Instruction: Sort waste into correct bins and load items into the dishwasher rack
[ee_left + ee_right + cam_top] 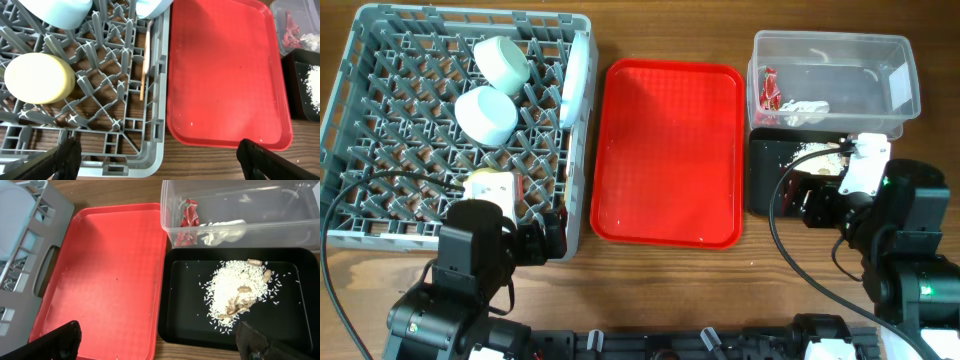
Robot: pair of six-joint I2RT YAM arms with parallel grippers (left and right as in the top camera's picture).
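Wooden thin chopsticks (146, 60) by grey plastic lattice rack (157, 125) wall; bump may slip them through. Both jaws open, empty.

Two bowls (501, 63) (485, 113), one cup (490, 187), one plate (578, 75), one rack (470, 12), one red tray (665, 150), two bins (910, 70) (770, 170).

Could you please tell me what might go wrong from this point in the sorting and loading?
1. The thin chopsticks lie beside the dishwasher rack wall; they might slip through the lattice floor if nudged.
2. The loose rice in the black tray sits just ahead of the open right fingers; a low sweep could scatter it.
3. The plate stands on edge at the rack's side and could tip.
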